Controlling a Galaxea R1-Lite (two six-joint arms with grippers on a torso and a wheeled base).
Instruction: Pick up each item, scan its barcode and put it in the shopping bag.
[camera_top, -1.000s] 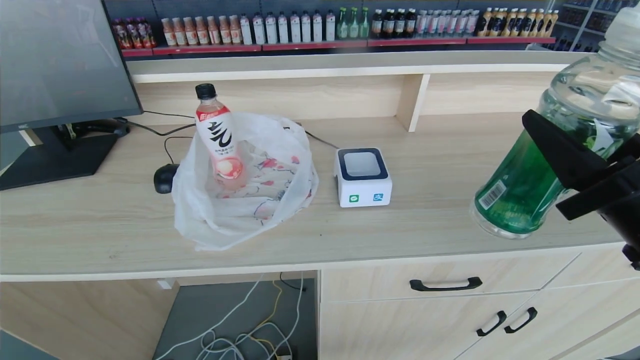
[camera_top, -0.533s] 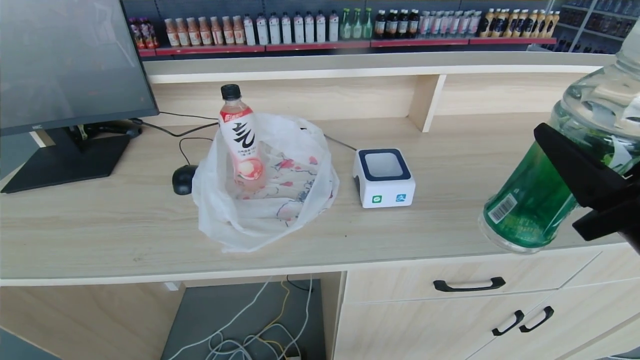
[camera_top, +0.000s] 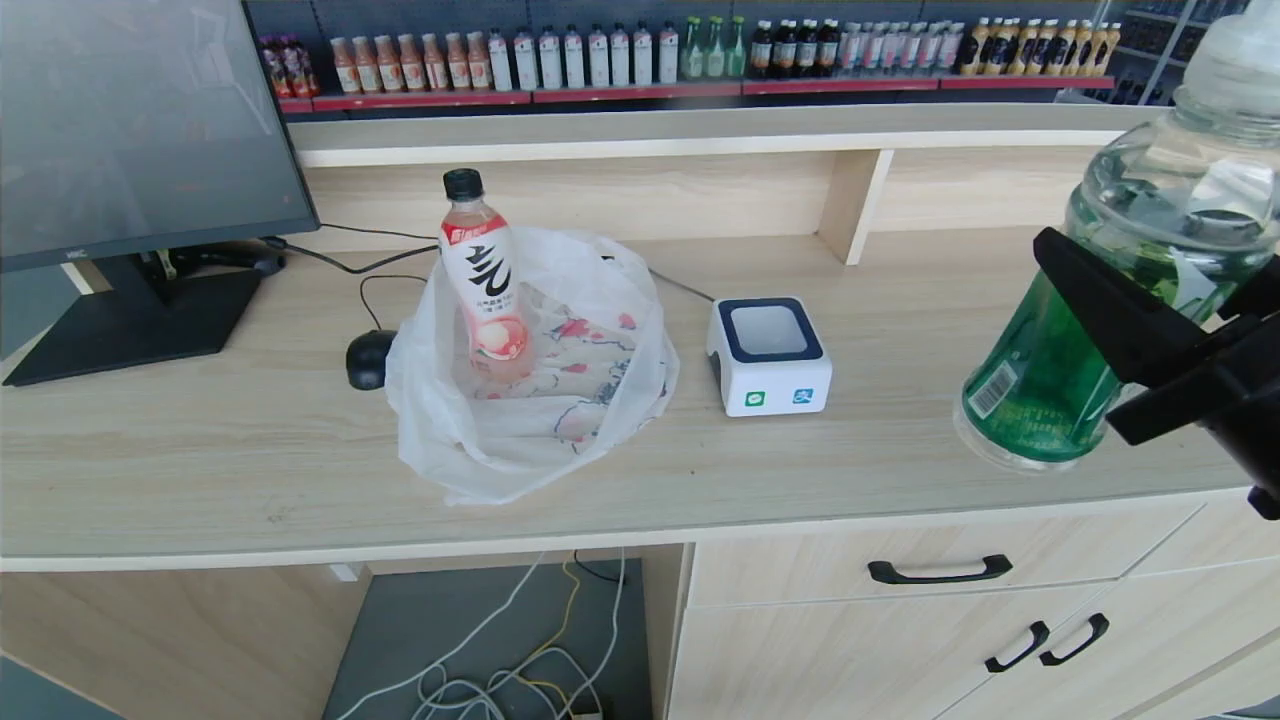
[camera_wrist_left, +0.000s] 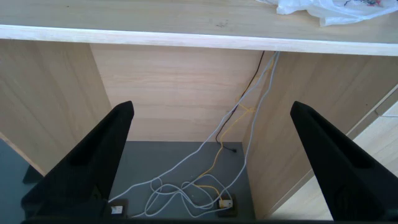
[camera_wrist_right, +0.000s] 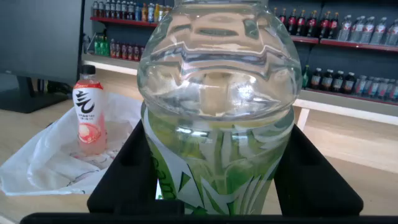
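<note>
A large green bottle (camera_top: 1050, 370) with a clear top and a barcode low on its side hangs tilted over the counter's right end. My right gripper (camera_top: 1080, 340) is shut on its body. In the right wrist view the green bottle (camera_wrist_right: 217, 124) sits between the black fingers (camera_wrist_right: 124, 180). The white scanner box (camera_top: 768, 355) stands mid-counter, to the bottle's left. Left of it lies the white shopping bag (camera_top: 530, 400) with a pink drink bottle (camera_top: 485, 290) upright inside; bag (camera_wrist_right: 50, 162) and pink bottle (camera_wrist_right: 89, 118) also appear farther off. My left gripper (camera_wrist_left: 211, 118) hangs open below the counter edge.
A monitor (camera_top: 130, 120) stands at the counter's back left, with a black mouse (camera_top: 367, 360) and cables beside the bag. A wooden divider (camera_top: 850, 205) rises behind the scanner. Drawers with black handles (camera_top: 940, 572) are under the counter's right; loose cables (camera_wrist_left: 205, 186) lie under the left.
The head camera shifted, so the whole scene slid right. Since half a second ago my right gripper has carried the green bottle slightly left and up, nearer the scanner.
</note>
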